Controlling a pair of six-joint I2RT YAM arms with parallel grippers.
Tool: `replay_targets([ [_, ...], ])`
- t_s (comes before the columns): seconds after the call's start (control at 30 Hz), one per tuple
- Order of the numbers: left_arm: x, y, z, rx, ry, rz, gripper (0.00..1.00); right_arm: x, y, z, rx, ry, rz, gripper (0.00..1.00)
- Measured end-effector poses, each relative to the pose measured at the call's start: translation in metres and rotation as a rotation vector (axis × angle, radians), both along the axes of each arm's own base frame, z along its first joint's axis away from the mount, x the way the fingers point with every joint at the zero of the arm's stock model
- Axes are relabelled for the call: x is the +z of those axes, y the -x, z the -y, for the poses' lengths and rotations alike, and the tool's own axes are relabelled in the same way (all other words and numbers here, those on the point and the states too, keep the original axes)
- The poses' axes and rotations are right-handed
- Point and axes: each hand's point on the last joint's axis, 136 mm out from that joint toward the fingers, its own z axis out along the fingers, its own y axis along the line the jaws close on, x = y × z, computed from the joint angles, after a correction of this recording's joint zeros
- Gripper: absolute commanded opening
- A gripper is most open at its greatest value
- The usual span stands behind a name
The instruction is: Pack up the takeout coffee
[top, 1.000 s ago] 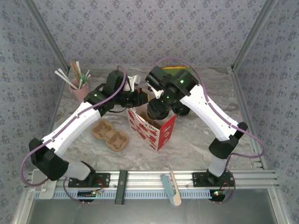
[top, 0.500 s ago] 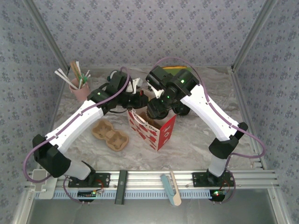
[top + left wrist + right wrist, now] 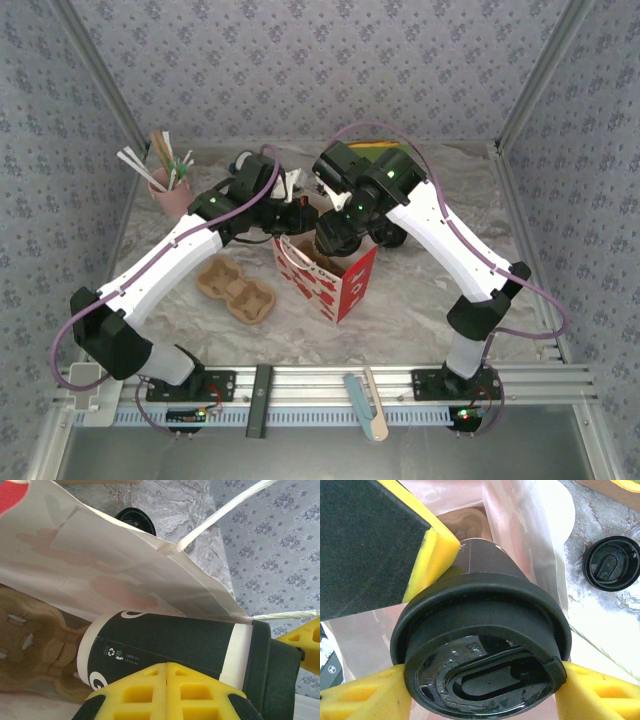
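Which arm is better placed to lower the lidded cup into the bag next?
Right. The right gripper grips the lidded cup at the open mouth of the paper bag; the left gripper is shut by the bag's rim.

Glossy plastic lid (image 3: 485, 680); matt, seemingly paper cup (image 3: 165, 640).

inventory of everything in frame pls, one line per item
coffee cup: 1, dark with white band and black lid, at the bag's open top
loose lid: 1, black, on the table beside the bag
paper bag: 1, red and white, centre, upright
cup carrier: 2, brown cardboard, one left of bag, empty, one inside the bag
pink cup: 1, back left, holds straws and sticks
wooden stick: 1, tan, front rail
left hand: yellow fingers, shut, beside the cup
right hand: yellow fingers, gripping the cup at its lid
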Motion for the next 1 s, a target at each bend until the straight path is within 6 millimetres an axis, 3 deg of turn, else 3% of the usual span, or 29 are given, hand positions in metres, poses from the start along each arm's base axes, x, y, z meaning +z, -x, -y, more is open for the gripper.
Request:
replay_targets([
  [1.0, -0.0044, 0.0020, 0.0030, -0.015, -0.010, -0.009, 0.00, -0.0004, 0.0012, 0.0014, 0.000, 0.007, -0.006, 0.69],
])
